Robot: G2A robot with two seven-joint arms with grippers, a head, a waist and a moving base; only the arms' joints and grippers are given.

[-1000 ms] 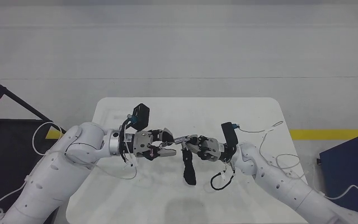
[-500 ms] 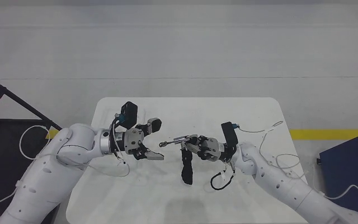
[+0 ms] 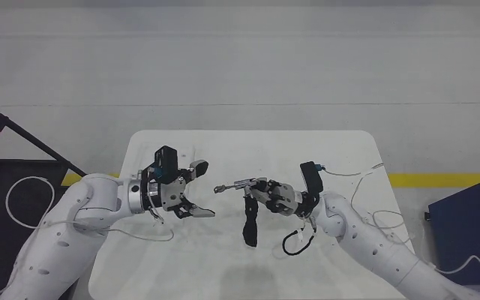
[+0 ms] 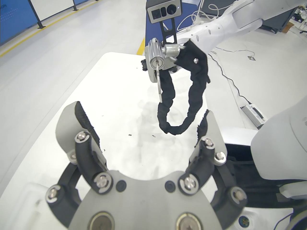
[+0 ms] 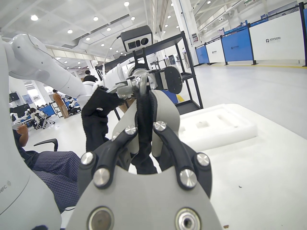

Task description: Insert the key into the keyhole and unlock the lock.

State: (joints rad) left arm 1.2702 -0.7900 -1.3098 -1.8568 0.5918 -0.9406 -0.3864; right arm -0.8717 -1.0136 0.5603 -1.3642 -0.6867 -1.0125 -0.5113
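Over the left of the worktop [image 3: 300, 150], your left jaws hang spread wide, holding nothing, facing the lock [image 4: 155, 59]. Mid-worktop, the lock is held up in the air, and the key [image 4: 159, 86] sticks out of its keyhole. On the right, your right jaws are clamped on the black-sleeved loop [image 4: 195, 89] just behind the lock.

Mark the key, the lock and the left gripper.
key [image 4: 159, 84], left wrist view, midway along its metal length.
lock [image 4: 153, 48], left wrist view, on the silver body.
left gripper [image 3: 204, 188], top view, midway between its open fingertips.
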